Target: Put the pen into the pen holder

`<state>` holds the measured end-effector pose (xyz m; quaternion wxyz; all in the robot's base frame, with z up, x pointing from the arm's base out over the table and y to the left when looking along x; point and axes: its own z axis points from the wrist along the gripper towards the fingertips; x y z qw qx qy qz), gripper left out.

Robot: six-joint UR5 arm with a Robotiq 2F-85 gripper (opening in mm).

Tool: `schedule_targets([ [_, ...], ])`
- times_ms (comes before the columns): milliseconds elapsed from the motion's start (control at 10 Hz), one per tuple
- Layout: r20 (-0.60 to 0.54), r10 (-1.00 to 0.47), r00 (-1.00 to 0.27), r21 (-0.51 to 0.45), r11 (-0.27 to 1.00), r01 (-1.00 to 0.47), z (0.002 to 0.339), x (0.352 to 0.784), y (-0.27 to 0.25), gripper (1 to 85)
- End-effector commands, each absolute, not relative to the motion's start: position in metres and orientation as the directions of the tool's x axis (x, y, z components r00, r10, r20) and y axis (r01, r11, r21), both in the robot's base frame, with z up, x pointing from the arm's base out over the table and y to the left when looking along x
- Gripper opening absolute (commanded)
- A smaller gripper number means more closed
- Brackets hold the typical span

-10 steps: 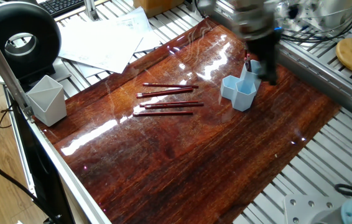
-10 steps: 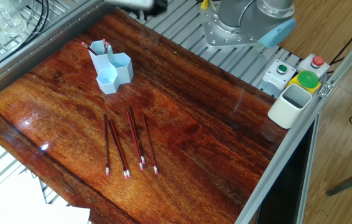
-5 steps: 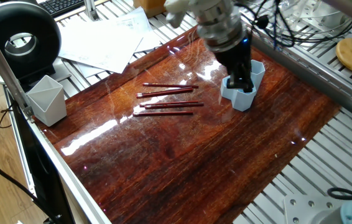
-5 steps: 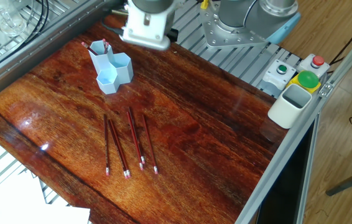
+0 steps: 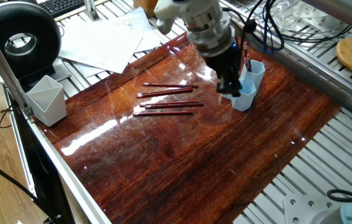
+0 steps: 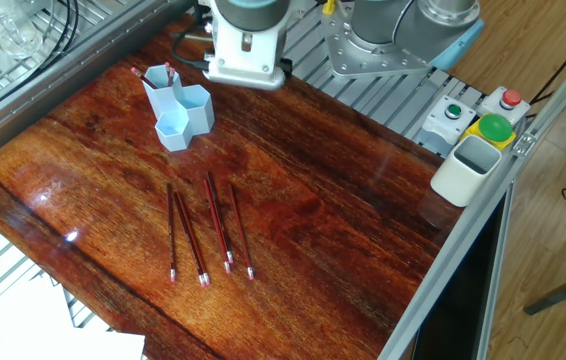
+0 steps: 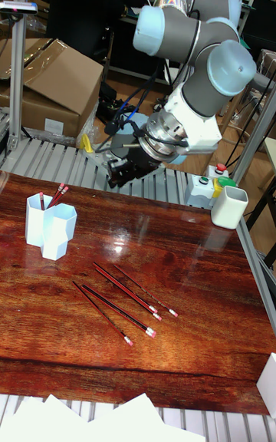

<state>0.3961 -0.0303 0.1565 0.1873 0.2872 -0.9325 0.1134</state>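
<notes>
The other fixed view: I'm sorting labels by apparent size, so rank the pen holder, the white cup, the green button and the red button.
Largest to smallest as they appear:
1. pen holder
2. white cup; close to the holder in size, and nearness may skew this
3. green button
4. red button

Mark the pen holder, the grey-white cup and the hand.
pen holder (image 6: 185, 122): the other fixed view, front tube wall.
grey-white cup (image 5: 46, 101): one fixed view, front wall.
hand (image 7: 116, 173): tall fixed view, dark fingertip end.

We find no readable text, label, brand, number or sign on anything in these views; the printed sheets of paper (image 5: 104, 38) are too blurred to read.
</notes>
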Motion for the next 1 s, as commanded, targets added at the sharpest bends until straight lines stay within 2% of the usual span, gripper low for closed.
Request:
schedule_targets([
  [0,0.404,-0.525,-0.749,-0.071,0.798,-0.598,0.155,0.397,-0.022,31.0],
  [400,0.463,-0.497,-0.734,-0.087,0.799,-0.595,0.129,0.449,0.049,30.0],
  [900,0.499,-0.493,-0.713,-0.132,0.77,-0.625,0.13,0.459,0.051,24.0],
])
